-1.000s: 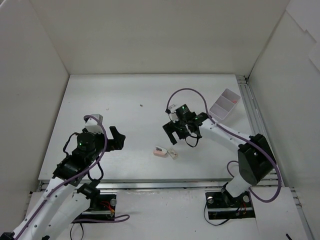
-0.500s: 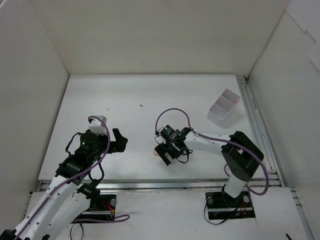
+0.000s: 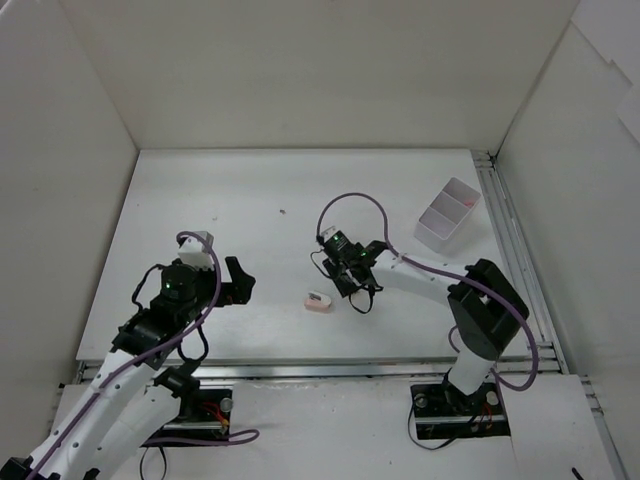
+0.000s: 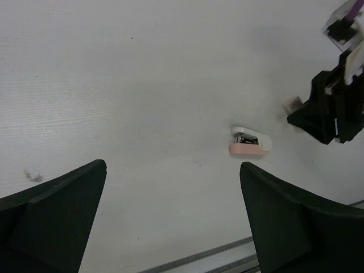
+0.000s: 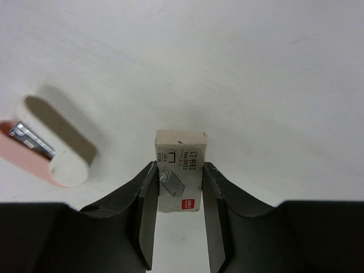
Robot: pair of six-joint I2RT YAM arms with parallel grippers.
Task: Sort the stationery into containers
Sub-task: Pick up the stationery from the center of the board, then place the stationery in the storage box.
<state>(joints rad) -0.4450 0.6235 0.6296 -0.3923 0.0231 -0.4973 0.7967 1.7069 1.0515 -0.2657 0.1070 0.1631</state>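
1. The staple box [image 5: 180,173] sits between the fingers of the right pincer [image 5: 180,166]. Its printed face looks up at the wrist camera and its far end pokes out just past the fingertips.
2. The right pincer is closed down to the width of the box, one finger pressed on each long side. We cannot tell whether the box is touching the table [image 3: 250,200] or lifted off it.
3. We judge the box to be light and fairly stiff, but it is thin card with smooth sides. A hard squeeze could dent it and a slack one could let it slide. The long sides near the middle, where the fingers are now, look like the best place to hold it.
4. The stapler [image 5: 51,148], pink below and white on top, lies on the table just to the left of the right pincer and clear of its fingers.
5. We judge the stapler heavier and harder than the box. Its rounded top looks slippery, so its flat sides offer the surer grip.
6. The left pincer [image 4: 172,165] is spread wide and holds nothing. The stapler lies ahead of it and a little to its right.
7. The tray [image 3: 436,238] stands well apart from the right pincer, beyond it and to its right, with something pink-red inside.
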